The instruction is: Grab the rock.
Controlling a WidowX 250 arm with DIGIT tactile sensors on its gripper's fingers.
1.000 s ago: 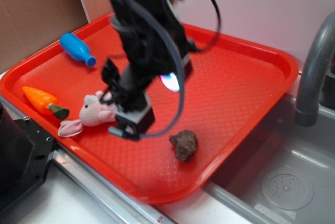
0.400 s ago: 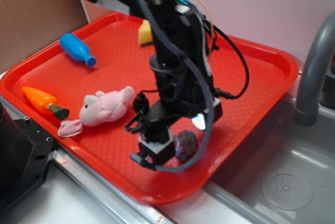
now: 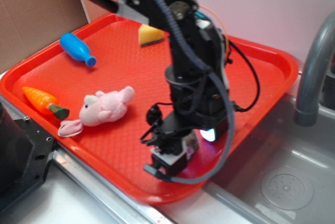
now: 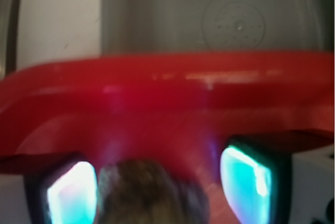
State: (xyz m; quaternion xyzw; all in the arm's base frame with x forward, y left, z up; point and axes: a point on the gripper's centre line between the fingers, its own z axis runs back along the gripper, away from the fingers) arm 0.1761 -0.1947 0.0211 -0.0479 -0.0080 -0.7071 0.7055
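**At the tray's near edge: jaws straddle the rock, grip not yet made**

Near the front rim of the red tray [image 3: 261,59], your gripper [image 3: 175,153] is down low over the rock [image 4: 152,192]. In the wrist view the rock sits between the two lit fingers [image 4: 70,195], closer to the left one, with a clear gap to the right one. So the jaws are apart, around the rock, not clamped on it. From the exterior view only a sliver of the rock shows beside the gripper body; the arm hides the rest.

Progress, judging from this: approach and lowering look done, alignment roughly done. Left to do: close the jaws, then lift. The rock appears to rest on the tray floor, not raised.

Watch the offset: the rock is off-centre in the jaws, so closing may nudge it sideways before it seats. Its lumpy surface could make the hold uneven. The tray rim is just beyond the rock toward the sink [image 3: 288,182], so a slip could push it against the rim.

Other items stay well clear: pink plush toy [image 3: 104,108], carrot [image 3: 42,100], blue bottle [image 3: 77,48], yellow sponge [image 3: 150,35].
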